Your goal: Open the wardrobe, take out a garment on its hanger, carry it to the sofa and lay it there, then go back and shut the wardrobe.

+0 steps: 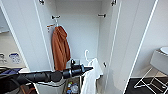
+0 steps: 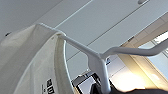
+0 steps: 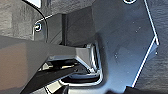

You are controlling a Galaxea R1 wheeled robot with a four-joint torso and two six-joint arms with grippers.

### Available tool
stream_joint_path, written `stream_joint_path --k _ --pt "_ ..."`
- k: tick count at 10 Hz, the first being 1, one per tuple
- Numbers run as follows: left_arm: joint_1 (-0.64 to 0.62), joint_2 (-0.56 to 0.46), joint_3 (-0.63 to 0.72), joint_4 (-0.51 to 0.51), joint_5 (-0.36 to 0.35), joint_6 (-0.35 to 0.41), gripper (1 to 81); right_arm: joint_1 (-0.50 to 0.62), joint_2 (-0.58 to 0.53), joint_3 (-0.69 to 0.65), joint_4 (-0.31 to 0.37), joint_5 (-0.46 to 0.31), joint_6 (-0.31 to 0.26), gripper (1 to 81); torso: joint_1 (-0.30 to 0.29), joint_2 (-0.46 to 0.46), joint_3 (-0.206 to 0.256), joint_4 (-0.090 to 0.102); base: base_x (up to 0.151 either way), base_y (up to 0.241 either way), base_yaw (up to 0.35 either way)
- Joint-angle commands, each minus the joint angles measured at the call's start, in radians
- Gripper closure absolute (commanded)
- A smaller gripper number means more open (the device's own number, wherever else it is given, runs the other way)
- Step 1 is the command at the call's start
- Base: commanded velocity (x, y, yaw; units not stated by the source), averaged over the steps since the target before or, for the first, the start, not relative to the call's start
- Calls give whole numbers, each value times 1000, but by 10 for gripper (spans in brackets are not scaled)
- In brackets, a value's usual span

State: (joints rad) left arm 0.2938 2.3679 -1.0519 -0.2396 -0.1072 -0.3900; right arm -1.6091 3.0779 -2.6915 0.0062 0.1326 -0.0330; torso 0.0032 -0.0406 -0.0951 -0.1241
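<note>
Taking-out step — left gripper (image 1: pixel 90 68), jaws pinching the hanger (image 1: pixel 87 57), shirt (image 1: pixel 90 77) at lower centre; next, clear the wardrobe (image 1: pixel 27 37).

- The wardrobe (image 1: pixel 130 37) is showing smooth, matt white panels.
- The garment (image 1: pixel 90 75) is hanging as thin white cloth, soft and folding.
- The hanger (image 2: pixel 100 60) is looking like smooth white plastic with a slight sheen.
- The orange hoodie (image 1: pixel 60 47) is showing thicker matt cloth.
- The left arm (image 1: pixel 50 75) is looking matt black.

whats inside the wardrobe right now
An orange hoodie hangs from the rail at the left. Lower down, the left pincer holds the white T-shirt on its hanger. The arm covers the wardrobe's bottom.
</note>
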Motion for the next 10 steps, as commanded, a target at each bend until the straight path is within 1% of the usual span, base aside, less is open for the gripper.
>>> stream_joint_path --k 1,5,10 --pt "-160 -27 47 42 -62 11 811 33 14 13 -5 -53 -7 10 0 0 0 0 0 0 0" --pt "-156 -82 56 42 -75 5 811 36 15 13 -5 -53 -7 10 0 0 0 0 0 0 0" --pt "-156 -87 55 40 -85 5 811 36 15 13 -5 -53 -7 10 0 0 0 0 0 0 0"
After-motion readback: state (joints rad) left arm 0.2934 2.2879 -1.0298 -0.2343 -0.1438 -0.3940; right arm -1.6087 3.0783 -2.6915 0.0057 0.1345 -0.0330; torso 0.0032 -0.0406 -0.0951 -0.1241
